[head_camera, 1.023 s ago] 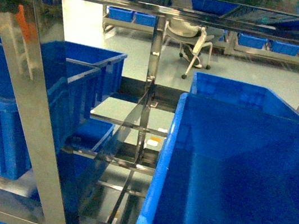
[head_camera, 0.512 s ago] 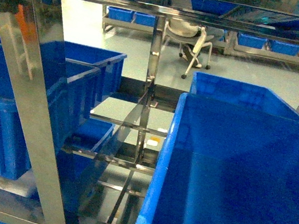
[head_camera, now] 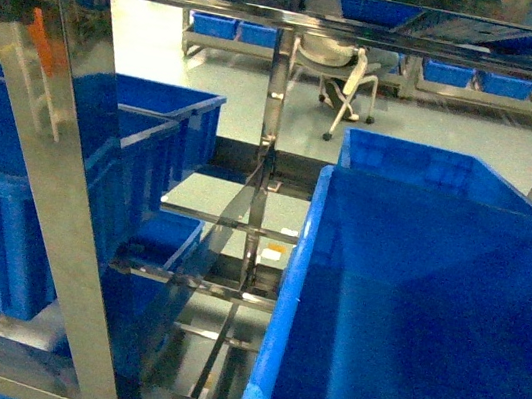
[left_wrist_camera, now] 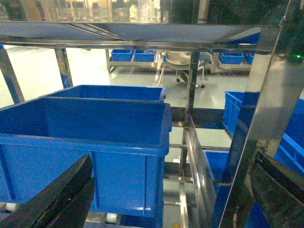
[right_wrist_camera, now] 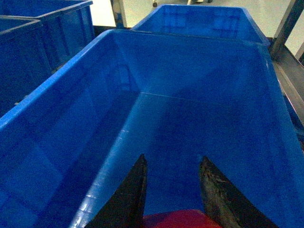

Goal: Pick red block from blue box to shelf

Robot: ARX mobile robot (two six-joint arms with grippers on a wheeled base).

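Two dark fingers of your right pincer [right_wrist_camera: 171, 190] grip the red block [right_wrist_camera: 178, 219] at bottom centre, over the blue box [right_wrist_camera: 57, 95]. Your left pincer [left_wrist_camera: 166, 199] gapes wide, empty, facing the shelf [left_wrist_camera: 263, 109] and another crate [left_wrist_camera: 95, 142].

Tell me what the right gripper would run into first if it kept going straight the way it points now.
Probably the smooth inner floor or far wall of the large blue plastic box. The right gripper points into it, its dark fingers apart over a bright red rounded shape at the frame's bottom edge. Depth is unclear.
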